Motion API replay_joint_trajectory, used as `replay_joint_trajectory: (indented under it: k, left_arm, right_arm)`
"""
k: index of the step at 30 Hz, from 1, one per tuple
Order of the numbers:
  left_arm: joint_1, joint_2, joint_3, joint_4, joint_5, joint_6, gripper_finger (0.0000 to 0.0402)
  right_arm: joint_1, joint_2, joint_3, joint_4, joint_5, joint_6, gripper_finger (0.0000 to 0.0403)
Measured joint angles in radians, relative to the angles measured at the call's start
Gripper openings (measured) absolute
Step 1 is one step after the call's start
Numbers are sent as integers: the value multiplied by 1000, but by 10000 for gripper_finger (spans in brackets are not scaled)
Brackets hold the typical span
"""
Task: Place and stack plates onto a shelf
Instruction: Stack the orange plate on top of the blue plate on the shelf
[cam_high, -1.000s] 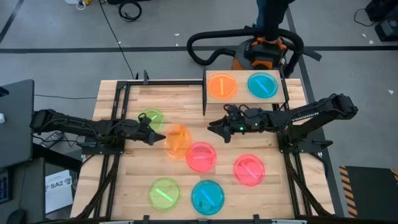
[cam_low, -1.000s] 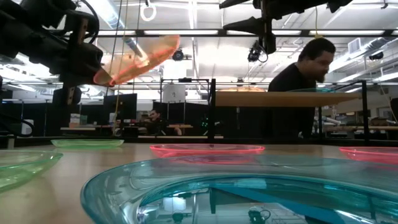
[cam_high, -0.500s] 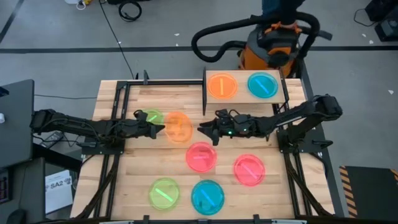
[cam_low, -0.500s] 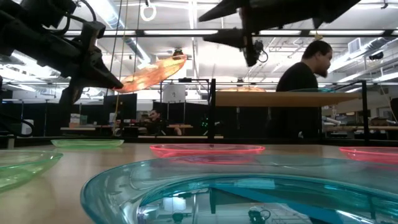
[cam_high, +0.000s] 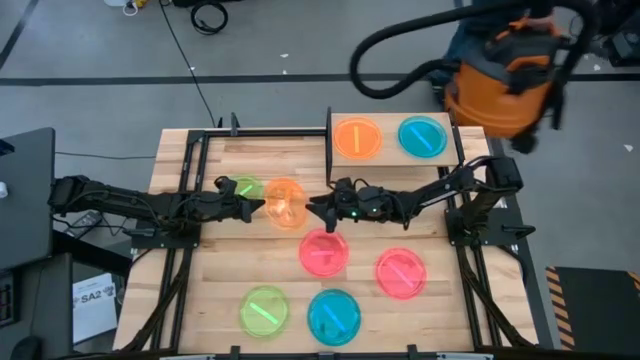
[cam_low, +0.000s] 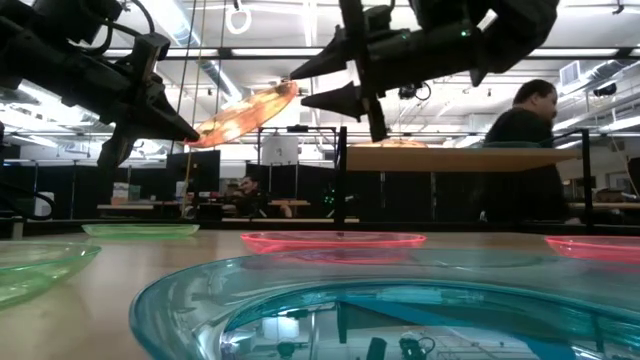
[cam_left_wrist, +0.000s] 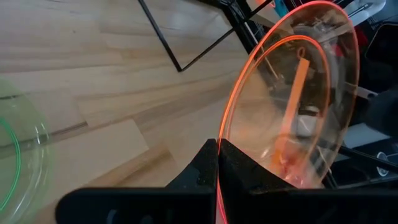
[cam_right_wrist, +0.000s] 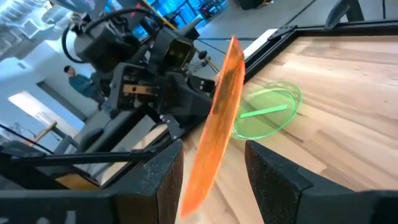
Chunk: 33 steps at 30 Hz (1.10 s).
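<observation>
The left gripper (cam_high: 250, 207), stretched level over the table's middle, pinches the rim of a small round translucent orange plastic plate (cam_high: 286, 203), lifted and tilted, seemingly for a handover; the right gripper (cam_high: 313, 209) reaches level, jaws spread astride its opposite rim, not yet clamped.

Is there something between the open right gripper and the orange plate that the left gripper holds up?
Nothing visible. The right gripper faces the free edge of the raised orange plate with open jaws and that edge already between them. The left gripper pinches the plate's opposite edge, out of the way.
</observation>
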Motion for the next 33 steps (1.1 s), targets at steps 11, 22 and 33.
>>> replay_joint_trajectory:
  k: [11, 22, 33]
  left_arm:
    - [0, 0, 0, 0, 0, 2, 8]
    - [0, 0, 0, 0, 0, 1, 8]
    - [0, 0, 0, 0, -3, 1, 9]
  right_arm:
    - [0, 17, 40, 2, 0, -42, 164]
    - [-13, 24, 39, -35, 3, -40, 123]
    - [-15, 24, 39, -39, 4, -39, 71]
